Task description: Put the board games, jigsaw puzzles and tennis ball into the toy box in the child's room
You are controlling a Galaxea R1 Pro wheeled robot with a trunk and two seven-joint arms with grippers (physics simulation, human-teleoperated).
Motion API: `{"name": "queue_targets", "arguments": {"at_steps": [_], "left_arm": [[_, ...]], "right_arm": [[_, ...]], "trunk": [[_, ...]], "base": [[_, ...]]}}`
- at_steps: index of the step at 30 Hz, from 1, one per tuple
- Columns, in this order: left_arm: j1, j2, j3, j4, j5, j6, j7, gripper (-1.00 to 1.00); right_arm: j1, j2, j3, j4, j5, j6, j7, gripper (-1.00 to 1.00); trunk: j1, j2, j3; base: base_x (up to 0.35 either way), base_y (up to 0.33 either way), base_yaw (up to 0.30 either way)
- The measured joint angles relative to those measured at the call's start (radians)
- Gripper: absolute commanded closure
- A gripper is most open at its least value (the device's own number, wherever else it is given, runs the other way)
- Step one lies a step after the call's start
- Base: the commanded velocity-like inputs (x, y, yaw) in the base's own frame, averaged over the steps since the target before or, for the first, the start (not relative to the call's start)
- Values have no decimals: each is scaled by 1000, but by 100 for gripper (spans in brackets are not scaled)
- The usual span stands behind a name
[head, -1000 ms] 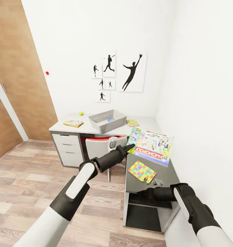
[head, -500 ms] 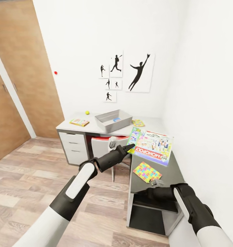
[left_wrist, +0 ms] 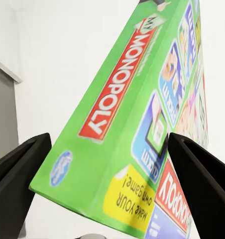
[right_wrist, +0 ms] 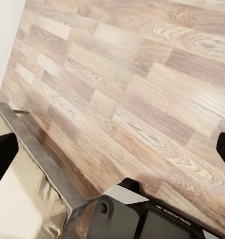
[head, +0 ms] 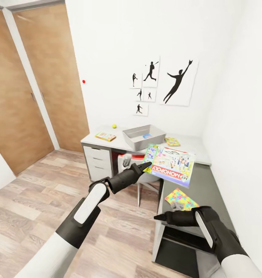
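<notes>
1. While the wooden doors (head: 30, 85) stand at the far left, the yellow-green-red board game (head: 105, 136) and tennis ball (head: 114, 126) lie on the table (head: 192, 146).
2. Just right of them sits the toy box (head: 143, 137), a blue item inside it.
3. Left gripper (head: 146, 166) clamps the Monopoly box (head: 170, 164) by its green edge, holding it over the desk corner.
4. Right gripper (head: 158, 217) hangs empty, fingers spread apart, near a jigsaw puzzle (head: 181, 198); another puzzle (head: 172, 141) lies beyond.

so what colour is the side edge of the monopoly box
Bright green, with a red Monopoly logo; clearest in the left wrist view on the Monopoly box.
</notes>
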Motion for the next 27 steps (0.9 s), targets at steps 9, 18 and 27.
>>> {"name": "queue_targets", "arguments": {"at_steps": [9,18,27], "left_arm": [[0,0,-1,1,-2,0,0,100],[-1,1,-1,2,-3,1,0,100],[0,1,-2,1,-2,0,1,100]], "right_arm": [[0,0,0,0,0,0,0,-100],[1,0,0,-13,0,1,0,-100],[7,0,0,-25,1,3,0,-100]], "trunk": [[0,0,0],[0,0,0],[0,0,0]], "base": [[297,0,58],[329,0,12],[160,0,79]]}}
